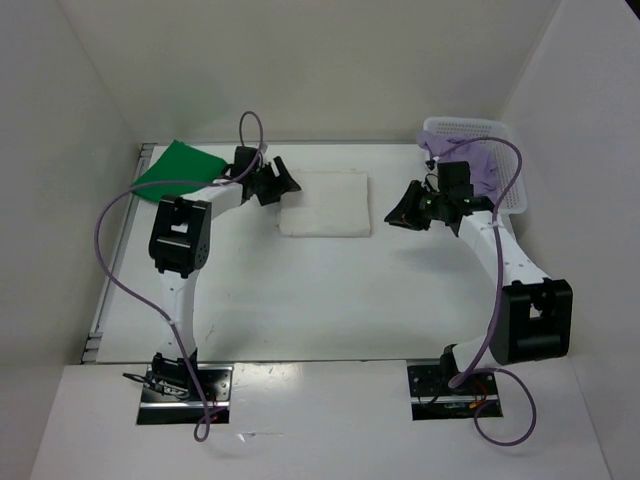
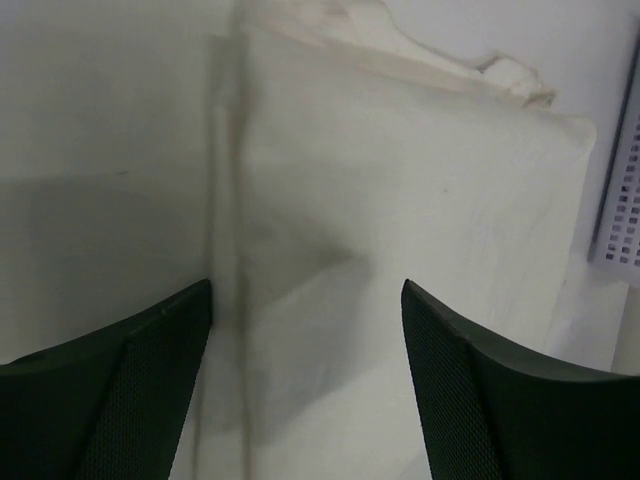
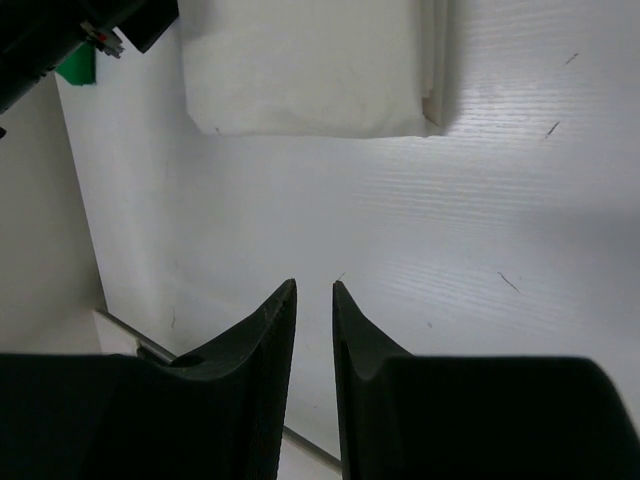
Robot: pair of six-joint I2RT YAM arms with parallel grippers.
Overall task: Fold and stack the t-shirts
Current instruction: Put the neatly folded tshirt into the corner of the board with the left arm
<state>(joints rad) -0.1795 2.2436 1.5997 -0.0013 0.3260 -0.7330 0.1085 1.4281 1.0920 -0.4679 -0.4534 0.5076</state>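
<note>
The white t-shirt (image 1: 325, 203) lies folded into a rectangle at the table's middle back. It also shows in the left wrist view (image 2: 400, 200) and the right wrist view (image 3: 310, 65). My left gripper (image 1: 280, 182) is open and empty, its jaws wide apart over the shirt's left edge (image 2: 305, 287). My right gripper (image 1: 395, 215) is shut and empty, with only a narrow slit between the jaws, above bare table right of the shirt (image 3: 314, 284). The green t-shirt (image 1: 178, 170) lies at the back left. The lavender t-shirt (image 1: 485, 165) is in the basket.
The white lattice basket (image 1: 470, 128) stands at the back right corner; its wall shows in the left wrist view (image 2: 620, 200). White walls enclose the table on the left, back and right. The left arm shows at the top left of the right wrist view (image 3: 60, 30).
</note>
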